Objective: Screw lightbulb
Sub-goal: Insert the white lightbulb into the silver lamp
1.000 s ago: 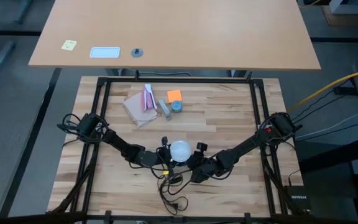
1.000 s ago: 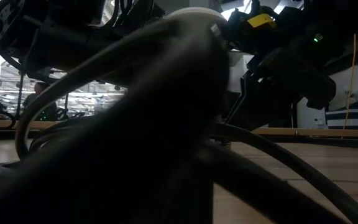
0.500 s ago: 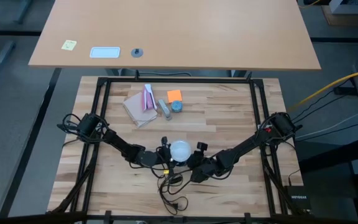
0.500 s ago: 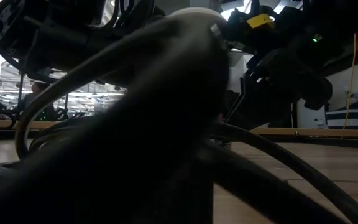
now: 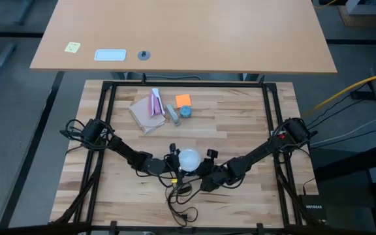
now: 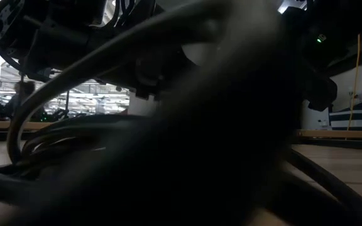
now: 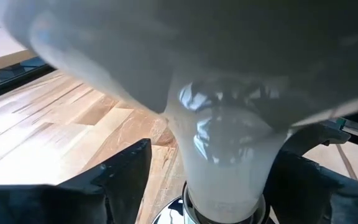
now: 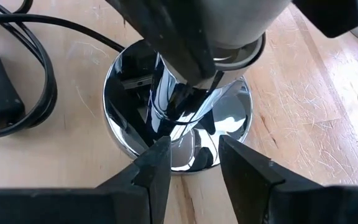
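The white lightbulb (image 5: 189, 158) stands upright near the table's front middle, its pale neck (image 7: 222, 149) down in the socket. The socket is chrome, with a round base (image 8: 129, 124), and a black cord (image 8: 17, 68) trails from it. My left gripper (image 5: 175, 163) is level at the bulb's left. It is open, one finger (image 7: 126, 177) on each side of the neck and apart from it. My right gripper (image 5: 205, 171) comes slanting down from the right onto the socket's base. The low view is filled by dark arm parts and cable. My right gripper (image 8: 194, 149) has both fingertips on the socket's chrome base, at its near rim (image 8: 194, 163), which shows in the gap between them. The fingers (image 8: 157, 168) come slanting down from the table's right. They hide the contact, so pinch or press cannot be told. The socket stands upright on the table.
At the far middle lie a brown-and-pink packet (image 5: 147, 109), an orange block (image 5: 183, 99) and a small blue-grey round piece (image 5: 187, 111). The cord loops toward the front edge (image 5: 178, 196). Black frame rails (image 5: 106, 130) run along the table's sides.
In the low view a dark part close to the camera has swung across and now covers the white bulb that showed before. In the high view the bulb, the socket and both arms stand where they were.
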Tool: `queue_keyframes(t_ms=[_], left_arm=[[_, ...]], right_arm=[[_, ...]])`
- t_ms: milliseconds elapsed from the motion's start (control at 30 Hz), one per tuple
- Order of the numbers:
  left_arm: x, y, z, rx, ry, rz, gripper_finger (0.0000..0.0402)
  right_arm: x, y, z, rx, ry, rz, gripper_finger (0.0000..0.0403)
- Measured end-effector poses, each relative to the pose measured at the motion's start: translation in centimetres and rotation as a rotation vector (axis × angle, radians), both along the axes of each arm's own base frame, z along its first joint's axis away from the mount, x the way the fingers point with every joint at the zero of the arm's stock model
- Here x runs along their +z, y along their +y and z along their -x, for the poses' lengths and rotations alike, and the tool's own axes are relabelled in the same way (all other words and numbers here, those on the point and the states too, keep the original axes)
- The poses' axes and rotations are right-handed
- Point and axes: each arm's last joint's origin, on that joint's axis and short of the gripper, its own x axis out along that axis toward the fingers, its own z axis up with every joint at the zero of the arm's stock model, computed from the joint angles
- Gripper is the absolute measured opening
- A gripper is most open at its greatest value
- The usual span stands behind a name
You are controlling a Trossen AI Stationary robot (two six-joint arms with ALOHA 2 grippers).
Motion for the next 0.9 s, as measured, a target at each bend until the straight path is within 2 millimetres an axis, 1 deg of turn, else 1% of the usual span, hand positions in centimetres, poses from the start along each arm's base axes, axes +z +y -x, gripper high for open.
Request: queue_keyframes(t_ms=[433,567,900], left_arm=[[-0.02,-0.01,0.01,0.0,-0.007,0.036,0.0274],[-0.23,-0.02,0.07,0.009,0.001,0.078,0.0274],[-0.56,0.02,0.15,0.019,0.025,0.101,0.0274]], right_arm=[[0.0,0.0,0.0,0.0,0.0,0.0,0.0138],[0.01,0.0,-0.01,0.0,-0.001,-0.001,0.0138],[0.01,0.0,-0.01,0.0,-0.001,0.0,0.0138]])
